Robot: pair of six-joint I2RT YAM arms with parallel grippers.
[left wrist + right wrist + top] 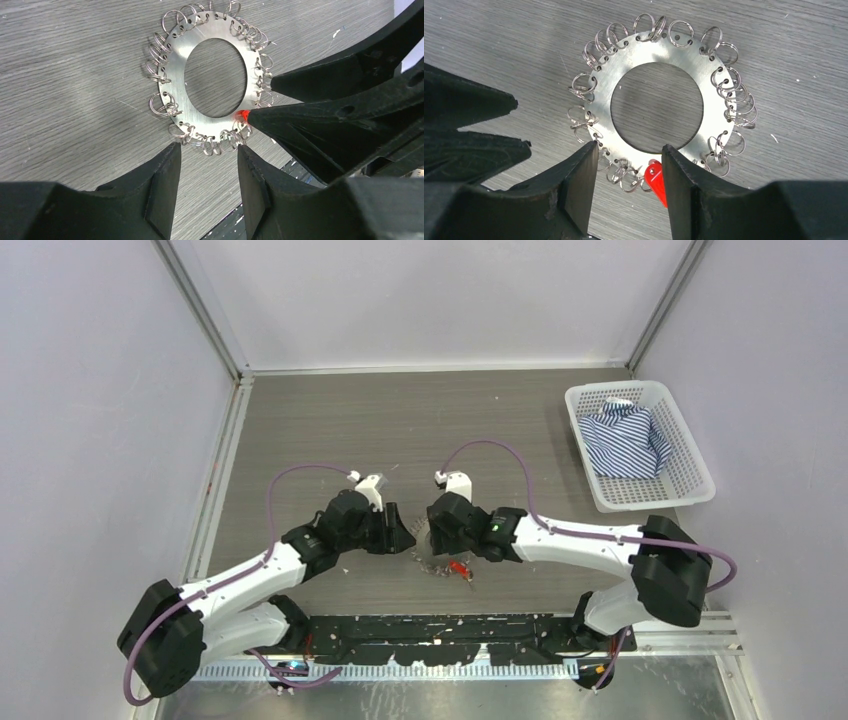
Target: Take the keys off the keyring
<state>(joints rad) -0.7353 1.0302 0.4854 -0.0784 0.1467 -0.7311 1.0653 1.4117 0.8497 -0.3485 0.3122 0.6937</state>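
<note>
item: keyring point(172, 75). flat silvery plate with an open centre, lying flat on the surface point(330, 420) at the middle of its near edge.
attached: keys point(160, 107), which read here as small wire loops threaded through the rim holes, and one red key point(655, 180).
left fingers point(162, 175): wide, short of the rim, holding nothing.
right fingers point(674, 175): wide, red key below them, not clamped.
step, as judged: taking the red key.
handling note: left pins bare plate; right closes on the red head only, clear of neighbouring loops, then winds it off rather than tugging.
</note>
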